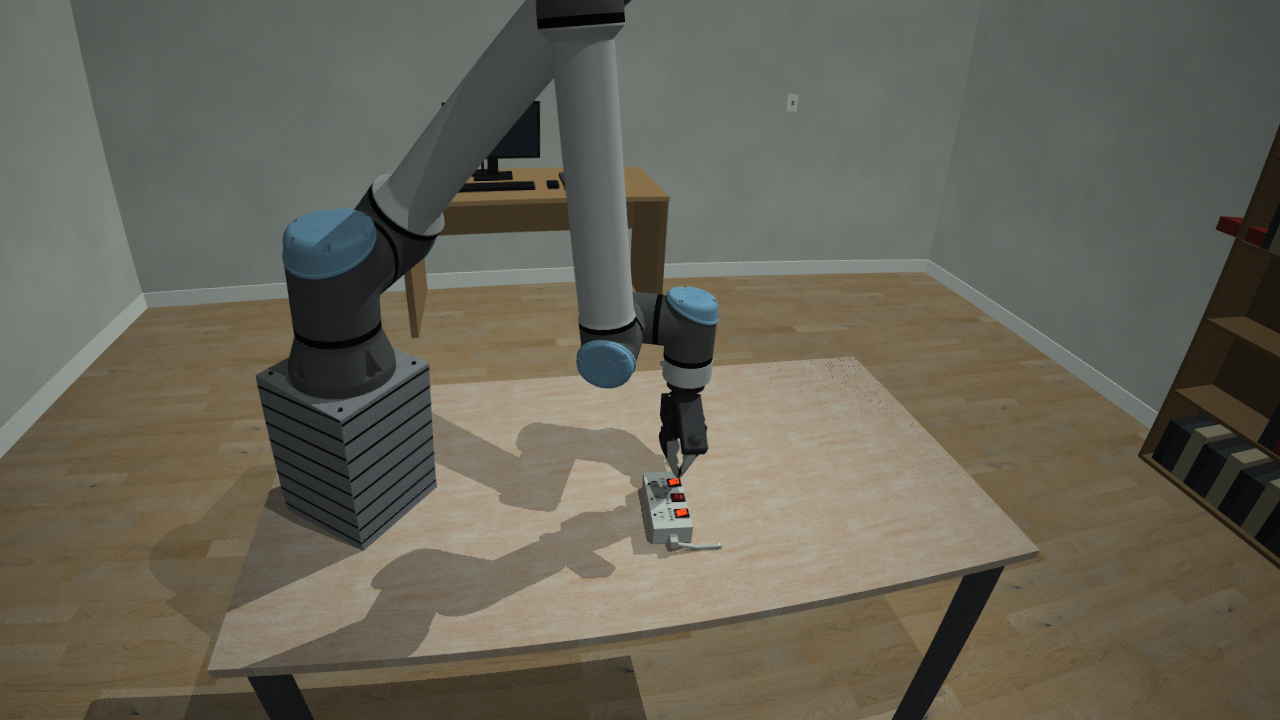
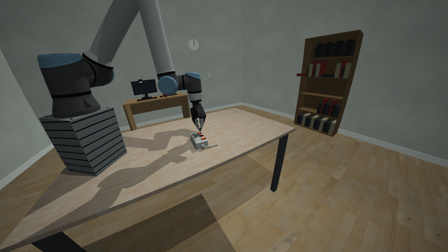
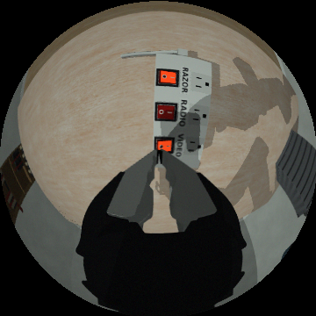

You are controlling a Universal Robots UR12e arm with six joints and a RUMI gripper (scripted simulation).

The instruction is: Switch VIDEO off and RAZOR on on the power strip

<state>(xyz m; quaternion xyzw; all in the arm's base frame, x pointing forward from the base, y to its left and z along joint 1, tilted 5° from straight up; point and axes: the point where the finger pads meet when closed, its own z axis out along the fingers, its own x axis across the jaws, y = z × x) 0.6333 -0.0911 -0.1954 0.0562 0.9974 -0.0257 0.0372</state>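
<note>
— Gripper (image 3: pixel 161 159) state?
— Pinched fully together, holding nothing. Pointing straight down, tips on the near edge of the VIDEO switch (image 3: pixel 164 145).

— Power strip (image 1: pixel 666 512) location?
— Flat on the pale wooden table (image 1: pixel 805 465), switches facing up, near the middle, toward the front edge. Short grey cord stub (image 1: pixel 702 545) poking out at the end away from the gripper.

— Switch states?
— Glowing bright orange: VIDEO and the RAZOR switch (image 3: pixel 167 77). Dull dark red between them: the RADIO switch (image 3: pixel 165 112).

— Table surface?
— Light wood grain, crossed by the arm's long shadow running from the ribbed grey pedestal (image 1: pixel 347 456) toward the strip. Fine dark speckling at the far right corner. Black legs underneath.

— Rest of the room?
— Grey walls, white skirting, plank wood floor (image 2: pixel 344 194). Behind the arm, a small brown desk (image 2: pixel 155 103) with a monitor (image 2: pixel 143 87) on top. Against the right wall, a dark bookshelf (image 2: pixel 330 81) with black, red and cream books. High on the back wall, a round clock (image 2: pixel 194 44); lower down, a small white wall plate (image 1: pixel 792 102).
</note>
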